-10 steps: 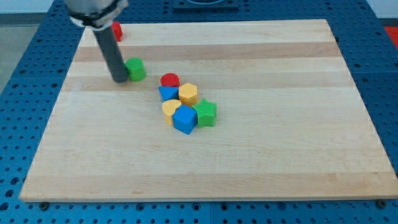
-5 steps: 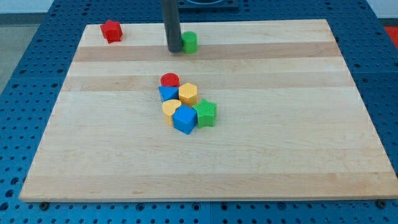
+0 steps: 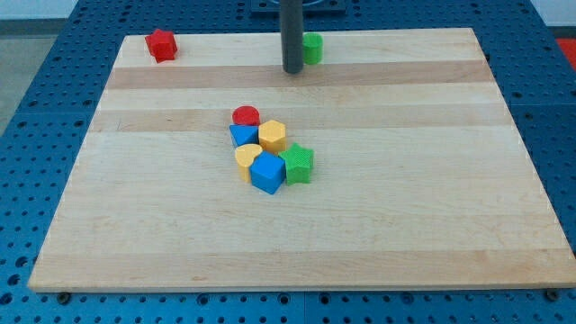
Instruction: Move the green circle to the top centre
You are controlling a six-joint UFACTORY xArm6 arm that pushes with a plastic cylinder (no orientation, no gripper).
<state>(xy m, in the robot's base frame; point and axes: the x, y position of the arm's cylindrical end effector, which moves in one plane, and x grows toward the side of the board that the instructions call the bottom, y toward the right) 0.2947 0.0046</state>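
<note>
The green circle (image 3: 312,48) stands near the top edge of the wooden board (image 3: 405,180), about at its centre. My dark rod comes down from the view's top, and my tip (image 3: 292,70) rests on the board just left of and slightly below the green circle, touching or nearly touching it. The rod hides the circle's left edge.
A red star-like block (image 3: 162,44) sits at the top left corner. A cluster lies mid-board: red circle (image 3: 246,116), blue triangle (image 3: 241,136), yellow hexagon (image 3: 273,136), yellow heart (image 3: 247,159), blue cube (image 3: 267,172), green star (image 3: 297,164).
My tip has pushed the green circle up and to the right, from the board's upper left to the top centre. The other blocks have not moved.
</note>
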